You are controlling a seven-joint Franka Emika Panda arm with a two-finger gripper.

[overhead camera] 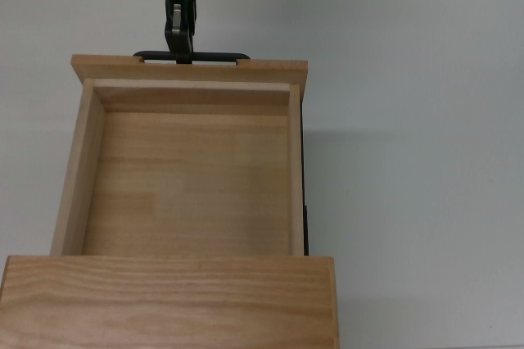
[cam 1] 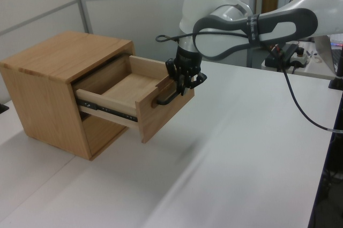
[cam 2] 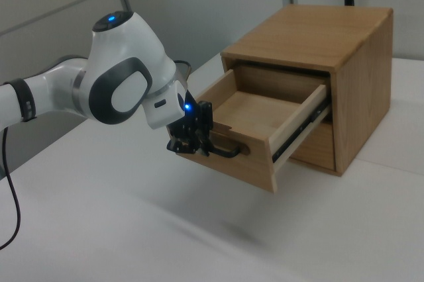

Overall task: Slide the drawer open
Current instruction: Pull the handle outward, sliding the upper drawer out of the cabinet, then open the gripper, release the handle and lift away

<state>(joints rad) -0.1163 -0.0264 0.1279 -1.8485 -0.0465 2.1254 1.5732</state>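
I see the drawer pulled well out of the wooden cabinet, its bare wooden floor exposed, black slide rails showing along its sides. My gripper has its jaws closed on the black bar handle at the front panel's middle. Cabinet sits on the white tabletop.
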